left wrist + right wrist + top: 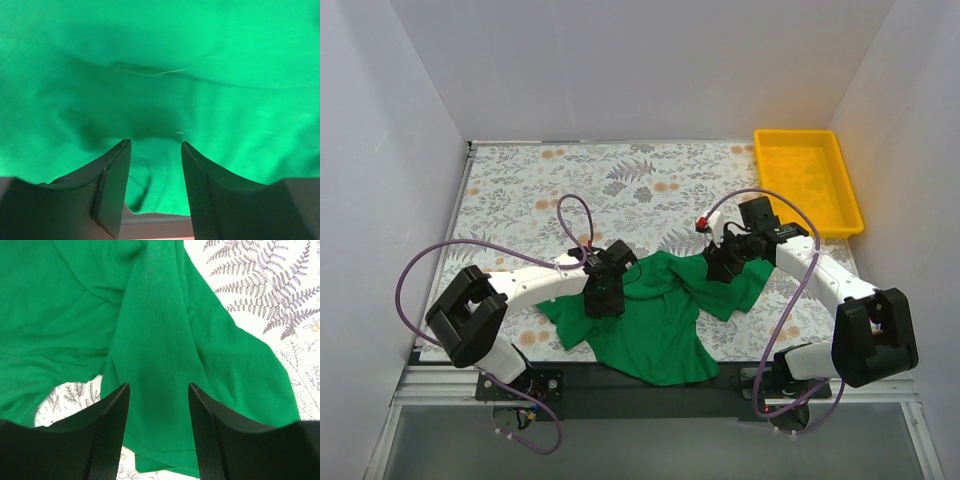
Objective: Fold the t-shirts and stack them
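The green t-shirt (660,320) lies crumpled at the near middle of the table, its lower part hanging over the front edge. My left gripper (603,303) hovers over the shirt's left side; in the left wrist view its jaws stand open, with green cloth (160,75) filling the view beneath them and nothing pinched. My right gripper (718,268) is over the shirt's right sleeve; in the right wrist view its jaws stand open above a folded band of cloth (160,370) with a stitched hem. No neck label shows.
A yellow plastic tray (808,180) stands at the back right. The table has a floral cloth (620,180). White walls close in on three sides. The table's front edge (650,372) runs just under the shirt.
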Controlling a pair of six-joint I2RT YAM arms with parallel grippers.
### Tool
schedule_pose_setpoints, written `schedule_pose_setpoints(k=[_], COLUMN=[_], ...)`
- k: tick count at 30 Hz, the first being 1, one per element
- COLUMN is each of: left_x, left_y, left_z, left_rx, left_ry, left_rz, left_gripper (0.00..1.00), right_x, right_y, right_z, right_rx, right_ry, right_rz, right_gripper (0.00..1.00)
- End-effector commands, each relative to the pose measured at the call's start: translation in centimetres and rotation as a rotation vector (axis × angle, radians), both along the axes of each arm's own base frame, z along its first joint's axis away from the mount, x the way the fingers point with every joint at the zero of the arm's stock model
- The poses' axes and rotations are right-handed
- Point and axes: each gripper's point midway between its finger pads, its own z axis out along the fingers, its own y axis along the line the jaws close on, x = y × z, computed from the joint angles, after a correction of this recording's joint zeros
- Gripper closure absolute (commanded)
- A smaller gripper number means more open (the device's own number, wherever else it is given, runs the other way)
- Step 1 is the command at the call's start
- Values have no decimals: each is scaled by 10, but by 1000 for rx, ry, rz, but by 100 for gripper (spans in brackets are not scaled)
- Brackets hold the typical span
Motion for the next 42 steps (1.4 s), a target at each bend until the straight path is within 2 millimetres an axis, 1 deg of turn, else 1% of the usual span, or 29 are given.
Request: schedule_pose_setpoints(k=[1,5,8,11,15,17,18,20,22,25,26,28,29,30,34,35,37,38,40,41,42], left_x=[16,14,13,12,13,16,15,17,17,22,25,27,28,27,25,25,27,28,32,35,38], left_y=[-21,-36,-38,-34,-25,-23,-23,-25,-28,-34,-37,-38,-39,-39,-37,-37,-33,-32,-27,-26,-23], left_z=[23,29,23,11,4,3,2,4,8,25,35,45,52,55,58,61,65,71,81,90,96], left_rx=[-62,-120,-120,-75,1,24,30,25,15,-17,-40,-54,-68,-77,-85,-90,-86,-96,-90,-100,-97], left_ry=[-81,-70,-56,-32,-36,-47,-44,-50,-64,-106,-131,-150,-164,-165,-166,-174,-195,-212,-248,-275,-295], left_rz=[-9,-41,-49,-51,-50,-47,-52,-51,-58,-60,-58,-55,-54,-60,-65,-64,-56,-53,-43,-35,-25], left_gripper=[57,56,56,57,61,63,65,74,84,87,89,93,98,99,100,100,100,100,100,100,100], right_x=[1,2,2,1,0,0,0,0,-1,-8,-14,-21,-27,-30,-37,-34,-35,-32,-40,-44,-56], right_y=[4,4,4,3,3,3,3,4,4,9,10,11,10,10,3,-4,-11,-18,-24,-25,-25], right_z=[8,8,8,9,8,7,7,8,9,13,17,20,21,22,13,8,2,1,-3,-5,-12], right_rx=[47,53,56,58,61,62,64,68,72,101,116,123,121,115,39,-12,-57,-90,-110,-117,-126], right_ry=[-28,-25,-24,-26,-19,-17,-15,-16,-16,-22,-27,-22,-10,-23,-30,-40,-42,-63,-64,-61,-44], right_rz=[3,0,1,-1,-1,-2,-2,0,5,56,100,144,162,191,208,191,173,158,162,169,197], right_gripper=[43,43,43,43,43,43,43,43,43,42,42,40,39,39,38,38,37,37,37,36,36])
